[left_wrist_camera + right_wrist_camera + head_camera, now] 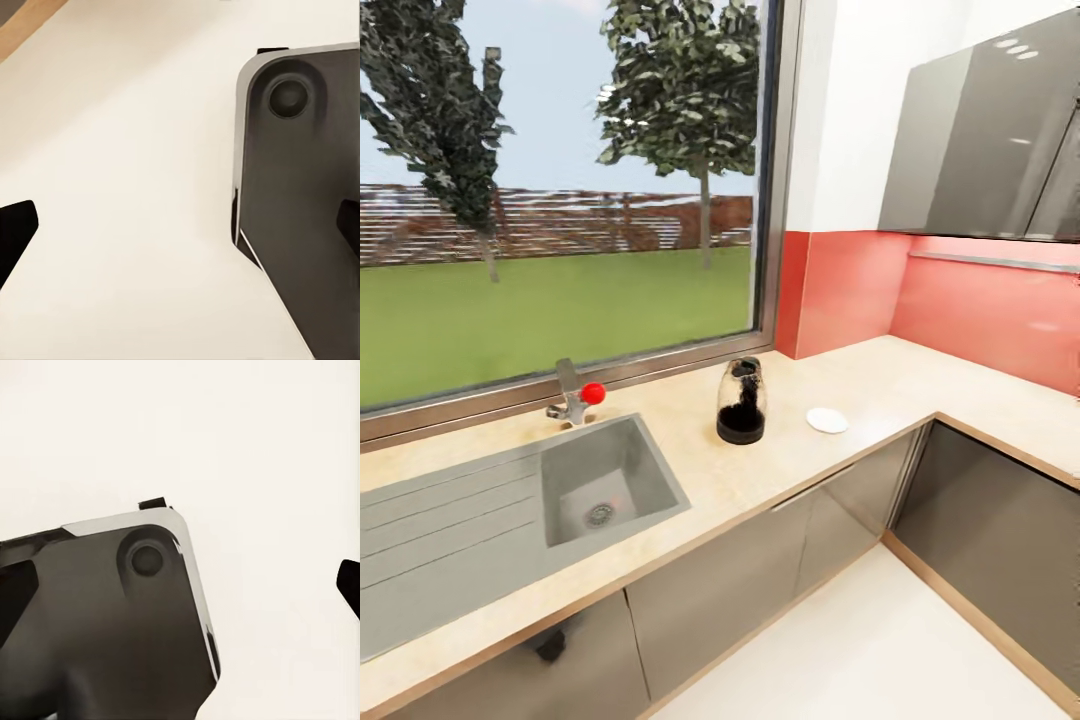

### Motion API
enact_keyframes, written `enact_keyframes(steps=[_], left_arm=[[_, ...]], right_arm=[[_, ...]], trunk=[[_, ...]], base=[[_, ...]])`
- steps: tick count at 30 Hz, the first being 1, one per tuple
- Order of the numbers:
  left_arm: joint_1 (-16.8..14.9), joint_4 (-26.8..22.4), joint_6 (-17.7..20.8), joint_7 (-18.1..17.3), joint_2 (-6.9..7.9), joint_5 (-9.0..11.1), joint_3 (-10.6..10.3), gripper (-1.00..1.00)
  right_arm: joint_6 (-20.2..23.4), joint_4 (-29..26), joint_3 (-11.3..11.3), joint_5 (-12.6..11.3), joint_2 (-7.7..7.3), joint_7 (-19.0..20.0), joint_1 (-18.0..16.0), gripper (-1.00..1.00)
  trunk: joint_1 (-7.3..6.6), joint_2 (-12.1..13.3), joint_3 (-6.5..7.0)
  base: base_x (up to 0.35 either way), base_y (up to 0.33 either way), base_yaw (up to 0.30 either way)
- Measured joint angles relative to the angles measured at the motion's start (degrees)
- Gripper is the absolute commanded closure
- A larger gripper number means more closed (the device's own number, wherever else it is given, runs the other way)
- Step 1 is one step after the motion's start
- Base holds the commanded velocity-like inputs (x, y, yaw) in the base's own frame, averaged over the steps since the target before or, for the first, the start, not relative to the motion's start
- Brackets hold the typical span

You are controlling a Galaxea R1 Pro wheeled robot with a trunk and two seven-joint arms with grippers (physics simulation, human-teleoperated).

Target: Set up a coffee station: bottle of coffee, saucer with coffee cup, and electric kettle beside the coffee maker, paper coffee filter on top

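Note:
The tan speckled kitchen countertop (790,475) runs under a big window and turns a corner at the right. On it stands the electric kettle (741,402), smoky and see-through with dark contents and a black base. The white saucer (827,420) lies flat just right of the kettle, a short gap apart, with nothing on it. My left gripper (180,229) is open over pale floor, its dark fingertips (15,236) far apart. My right gripper (180,585) is open too, nothing between its fingertips (349,583). The coffee maker, bottle of coffee, paper coffee filter, coffee cup and kitchen shelf are out of view.
A grey sink (605,490) with a drainboard and a red-knobbed tap (578,395) is set in the counter left of the kettle. Grey cabinet fronts (760,570) stand below, a glossy wall cabinet (980,140) hangs at the upper right. The robot's dark base (300,195) shows under both wrists.

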Motion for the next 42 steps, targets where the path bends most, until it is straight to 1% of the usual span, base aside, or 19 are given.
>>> enact_keyframes(steps=[6, 42], left_arm=[[0.00, -0.08, 0.00, 0.00, -0.06, 0.00, -0.02, -1.00], [0.00, -0.26, -0.09, -0.03, -0.07, 0.01, -0.03, -1.00]], right_arm=[[-0.12, 0.23, -0.05, 0.08, 0.55, -0.16, 0.00, -1.00], [-0.12, 0.35, -0.11, 0.30, 0.54, -0.18, 0.00, -1.00]], trunk=[[-0.01, 0.00, 0.00], [-0.01, -0.01, 0.00]], base=[[0.033, -0.313, 0.000], [0.086, -0.313, 0.000]])
